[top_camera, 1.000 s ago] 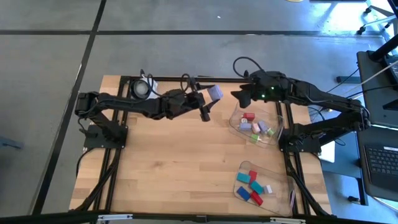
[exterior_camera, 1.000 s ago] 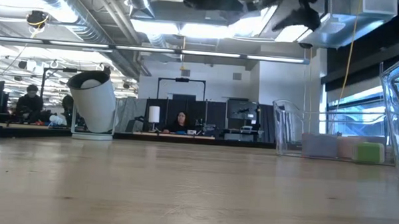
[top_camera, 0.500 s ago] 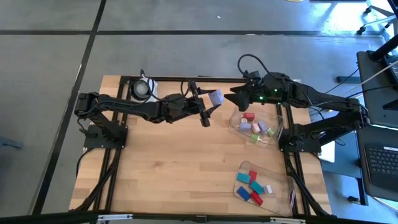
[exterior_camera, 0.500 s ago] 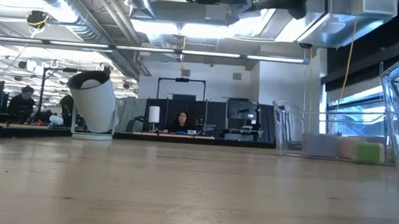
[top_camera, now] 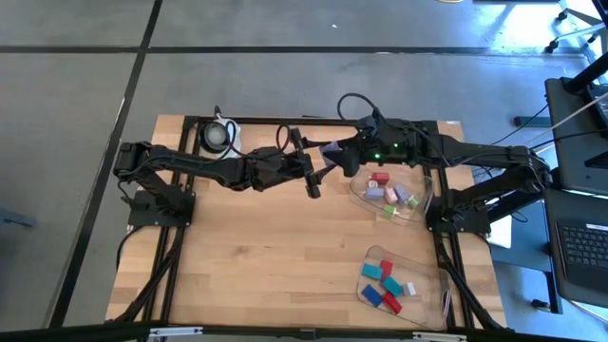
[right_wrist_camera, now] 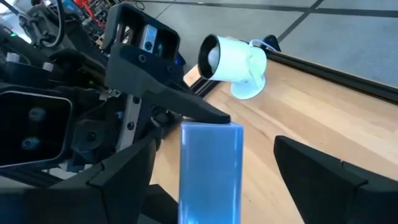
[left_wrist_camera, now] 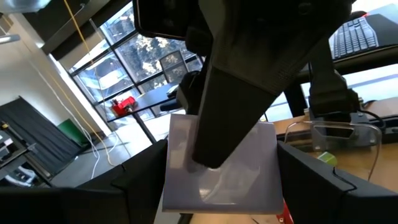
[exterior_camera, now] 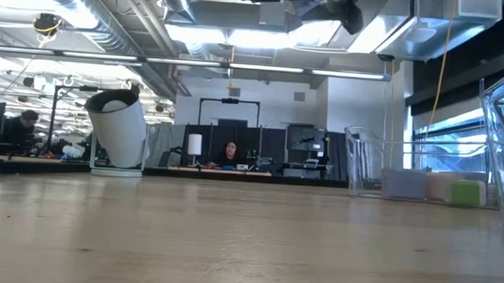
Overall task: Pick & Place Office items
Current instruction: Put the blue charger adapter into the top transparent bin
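Above the far middle of the wooden table point(top_camera: 256, 247), the two arms meet over a handover. The left tool point(top_camera: 318, 163) holds a flat lavender block point(top_camera: 332, 149) clamped between its fingers, raised clear of the table. In the left wrist view the block point(left_wrist_camera: 224, 165) sits upright between that arm's own two dark fingers point(left_wrist_camera: 146, 177), and one finger of the right arm lies across its face.

The right tool point(top_camera: 339, 155) reaches in from the right, with its fingers spread wide on either side of the block. In the right wrist view the block point(right_wrist_camera: 210, 171) stands between those fingers point(right_wrist_camera: 320, 174), with gaps showing on both sides, so the right tool has not closed on it.

Just to the right of the two tools, a clear tray point(top_camera: 358, 193) holds several small office pieces: a red one point(top_camera: 380, 177), lavender and pink ones, a white one and a green one point(top_camera: 389, 211). A second clear tray point(top_camera: 429, 269) nearer the front right corner holds teal, red, blue and white pieces point(top_camera: 385, 285).

A white round device point(top_camera: 218, 136) stands at the far left of the table, well apart from the trays. In the low view, people sit at desks in the room beyond the table.
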{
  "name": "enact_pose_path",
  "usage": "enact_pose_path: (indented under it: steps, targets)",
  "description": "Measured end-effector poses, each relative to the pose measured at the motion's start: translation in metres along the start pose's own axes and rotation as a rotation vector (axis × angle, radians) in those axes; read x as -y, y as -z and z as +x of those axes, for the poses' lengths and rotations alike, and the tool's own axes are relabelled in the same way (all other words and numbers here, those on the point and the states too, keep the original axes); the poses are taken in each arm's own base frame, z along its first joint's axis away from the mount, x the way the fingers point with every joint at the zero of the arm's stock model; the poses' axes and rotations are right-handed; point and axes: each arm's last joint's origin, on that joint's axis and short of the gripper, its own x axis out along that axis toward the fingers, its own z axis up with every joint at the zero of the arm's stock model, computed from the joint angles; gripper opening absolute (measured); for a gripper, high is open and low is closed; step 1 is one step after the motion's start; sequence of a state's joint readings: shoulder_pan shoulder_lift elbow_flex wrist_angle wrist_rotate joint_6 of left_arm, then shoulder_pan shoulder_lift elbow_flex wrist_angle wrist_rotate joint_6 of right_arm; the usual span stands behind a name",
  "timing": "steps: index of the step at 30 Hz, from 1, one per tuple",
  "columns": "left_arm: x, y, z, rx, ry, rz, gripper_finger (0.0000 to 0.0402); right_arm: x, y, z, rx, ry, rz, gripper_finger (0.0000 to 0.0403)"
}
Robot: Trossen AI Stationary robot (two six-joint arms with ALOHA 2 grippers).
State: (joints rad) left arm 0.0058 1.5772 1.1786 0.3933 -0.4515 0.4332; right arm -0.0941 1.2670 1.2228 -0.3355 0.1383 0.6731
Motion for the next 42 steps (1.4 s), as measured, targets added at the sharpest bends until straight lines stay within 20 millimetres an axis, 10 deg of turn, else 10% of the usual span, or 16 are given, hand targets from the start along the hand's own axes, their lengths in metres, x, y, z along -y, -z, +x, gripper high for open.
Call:
enact_pose_path:
  steps: [18, 42]
  targets:
    - [-0.0009, 0.0005, 0.0004, -0.005, -0.009, 0.002, 0.0265, -0.0004, 0.0012, -0.0001, -0.030, -0.026, 0.022, 0.0120]
    - [0.0051, -0.0001, -0.0032, -0.038, -0.044, -0.123, 0.0307, 0.0009, 0.0017, -0.0057, -0.053, -0.022, -0.012, 0.0118]
